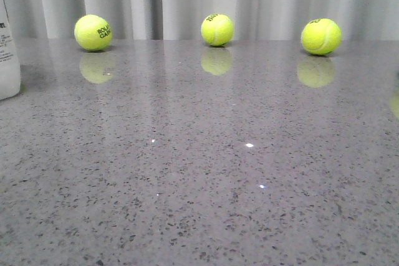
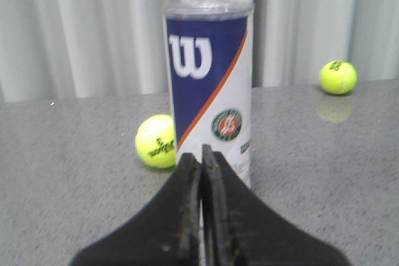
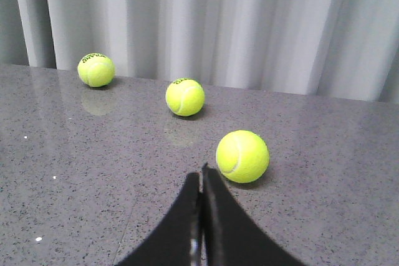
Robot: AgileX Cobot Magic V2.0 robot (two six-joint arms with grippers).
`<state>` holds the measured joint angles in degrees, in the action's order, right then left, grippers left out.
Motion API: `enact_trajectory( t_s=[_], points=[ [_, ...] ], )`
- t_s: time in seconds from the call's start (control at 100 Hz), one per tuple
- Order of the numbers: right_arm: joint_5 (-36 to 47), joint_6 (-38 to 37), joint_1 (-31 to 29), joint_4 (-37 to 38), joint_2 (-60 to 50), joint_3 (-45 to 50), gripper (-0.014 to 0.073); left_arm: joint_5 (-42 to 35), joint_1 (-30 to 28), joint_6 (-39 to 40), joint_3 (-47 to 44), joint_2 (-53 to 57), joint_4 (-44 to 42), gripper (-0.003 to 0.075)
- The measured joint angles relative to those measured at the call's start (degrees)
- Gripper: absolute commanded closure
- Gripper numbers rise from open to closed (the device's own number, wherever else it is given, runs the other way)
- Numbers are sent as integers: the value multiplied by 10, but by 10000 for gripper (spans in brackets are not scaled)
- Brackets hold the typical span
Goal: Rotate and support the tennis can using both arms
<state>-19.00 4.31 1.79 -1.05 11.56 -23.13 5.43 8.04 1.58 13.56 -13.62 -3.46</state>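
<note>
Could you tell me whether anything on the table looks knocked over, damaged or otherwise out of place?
Nothing stands out. The tennis can stands upright, its lid on, with no visible damage. Three tennis balls rest in a row along the far edge of the table. Both grippers, left and right, are shut and hold nothing.

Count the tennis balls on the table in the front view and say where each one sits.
3, in a row at the table's far edge: left ball, middle ball, right ball. A yellow-green sliver at the right border may be another.

Both hands are pinched closed, fingers pressed together: left hand (image 2: 201, 154) and right hand (image 3: 201, 175), each gripping nothing.
</note>
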Motion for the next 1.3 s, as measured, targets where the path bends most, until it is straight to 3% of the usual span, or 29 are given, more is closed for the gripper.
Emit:
enact_trajectory(
  t_s=[0.36,1.3],
  points=[
    [0,0,0,-1,0,0,662,1,-19,0,-133,139,-3,741],
    [0,0,0,-1,0,0,662,-30,-19,0,-134,138,-17,741]
  ],
)
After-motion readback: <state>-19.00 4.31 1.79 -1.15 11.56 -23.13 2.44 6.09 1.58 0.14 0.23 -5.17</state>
